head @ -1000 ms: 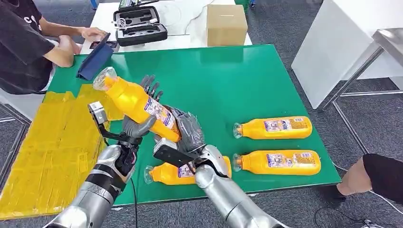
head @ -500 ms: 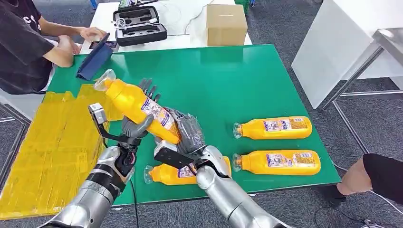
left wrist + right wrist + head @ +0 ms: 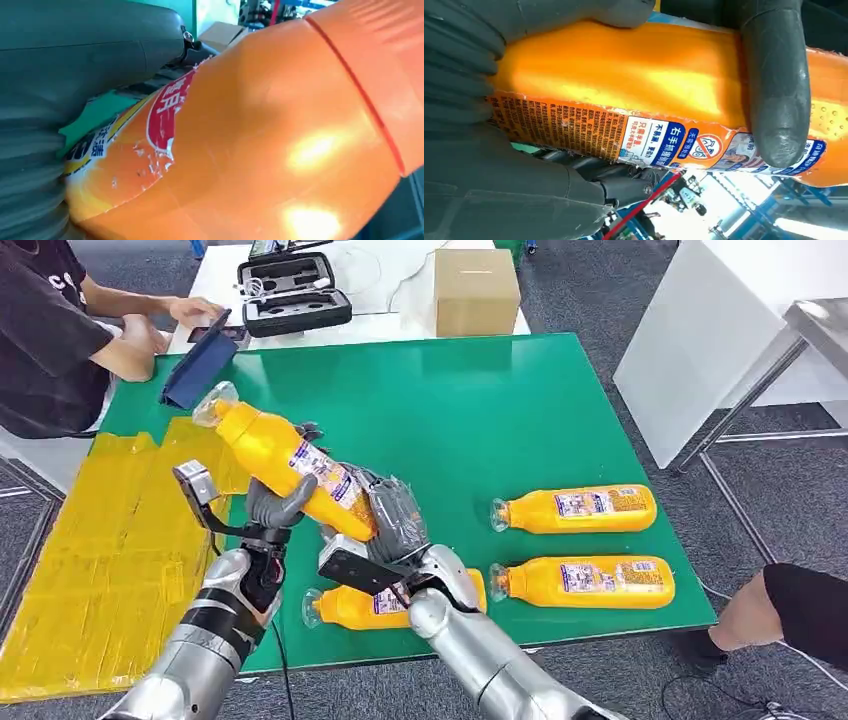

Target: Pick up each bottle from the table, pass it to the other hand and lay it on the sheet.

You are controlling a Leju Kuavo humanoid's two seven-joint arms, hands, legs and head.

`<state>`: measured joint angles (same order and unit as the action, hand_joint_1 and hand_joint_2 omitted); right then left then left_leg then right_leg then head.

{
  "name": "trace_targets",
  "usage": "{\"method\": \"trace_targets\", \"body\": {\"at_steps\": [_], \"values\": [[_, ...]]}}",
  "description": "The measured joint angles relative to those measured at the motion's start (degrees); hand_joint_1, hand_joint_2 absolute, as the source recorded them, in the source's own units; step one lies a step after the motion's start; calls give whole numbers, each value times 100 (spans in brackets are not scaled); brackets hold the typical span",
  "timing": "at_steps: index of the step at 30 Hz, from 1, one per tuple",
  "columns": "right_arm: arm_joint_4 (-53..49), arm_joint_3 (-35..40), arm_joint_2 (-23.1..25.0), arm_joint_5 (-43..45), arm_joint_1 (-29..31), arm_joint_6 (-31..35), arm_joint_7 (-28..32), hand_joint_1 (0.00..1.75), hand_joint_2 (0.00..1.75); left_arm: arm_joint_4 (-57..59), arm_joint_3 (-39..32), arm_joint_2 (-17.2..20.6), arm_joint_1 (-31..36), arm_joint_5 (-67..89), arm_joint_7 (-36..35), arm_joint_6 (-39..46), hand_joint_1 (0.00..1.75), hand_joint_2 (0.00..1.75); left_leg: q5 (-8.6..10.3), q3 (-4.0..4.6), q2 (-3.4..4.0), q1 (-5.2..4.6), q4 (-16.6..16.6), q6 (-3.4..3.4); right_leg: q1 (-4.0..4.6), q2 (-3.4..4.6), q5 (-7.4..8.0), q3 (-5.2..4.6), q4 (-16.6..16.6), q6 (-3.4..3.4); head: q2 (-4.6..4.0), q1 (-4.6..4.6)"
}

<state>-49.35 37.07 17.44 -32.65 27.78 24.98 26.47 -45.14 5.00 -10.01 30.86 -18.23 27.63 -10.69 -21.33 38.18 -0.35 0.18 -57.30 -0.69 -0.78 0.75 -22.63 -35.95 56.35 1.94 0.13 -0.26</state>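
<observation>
The desk has a bright green top, and a yellow sheet covers its left end. Both hands hold one orange bottle up in the air above the desk — the left hand wraps its middle, the right hand grips its bottom end. The bottle tilts, cap toward the sheet. Three more bottles lie flat on the green. A person sits at the far corner. Behind is a white desk with a cardboard box — the floor is grey.
</observation>
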Motion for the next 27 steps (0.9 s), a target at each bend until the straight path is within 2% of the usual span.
{"method": "trace_targets", "body": {"at_steps": [13,14,15,16,17,23,27], "values": [[-48,46,-44,13,-6,177,111,173,175,-540,-146,-87,-303,7,31,127,175,175,0,0,1,0,0,0,-1,0,0,-2,-1,0,0,-2],[-70,46,-48,9,-8,199,111,166,175,-562,-149,-90,-315,-2,31,120,175,175,0,0,1,0,0,0,-1,0,0,-2,-1,0,0,-2],[-92,46,-57,-2,-10,212,111,143,175,-588,-153,-92,-328,-13,28,112,175,175,0,0,1,0,0,0,-1,0,0,-2,-1,0,0,-4],[-114,46,-61,-6,-13,219,111,58,175,-607,-155,-92,-341,-28,24,96,175,175,0,0,2,0,0,0,-1,1,0,-2,-1,0,0,-2],[-136,44,-72,-11,-17,227,111,0,175,-634,-159,-92,-358,-53,15,79,175,175,0,0,1,0,0,0,-1,1,0,-2,-1,0,0,-4],[-400,11,-140,-50,-230,260,236,0,175,-772,-289,-87,-374,-70,-26,44,175,175,0,1,2,0,0,0,0,0,0,-3,-1,0,0,-2],[-958,-31,-232,78,-524,223,398,0,175,-922,-426,-13,-418,63,-55,323,175,175,-4,0,5,0,0,3,0,3,-1,-6,-1,0,0,0]]}}
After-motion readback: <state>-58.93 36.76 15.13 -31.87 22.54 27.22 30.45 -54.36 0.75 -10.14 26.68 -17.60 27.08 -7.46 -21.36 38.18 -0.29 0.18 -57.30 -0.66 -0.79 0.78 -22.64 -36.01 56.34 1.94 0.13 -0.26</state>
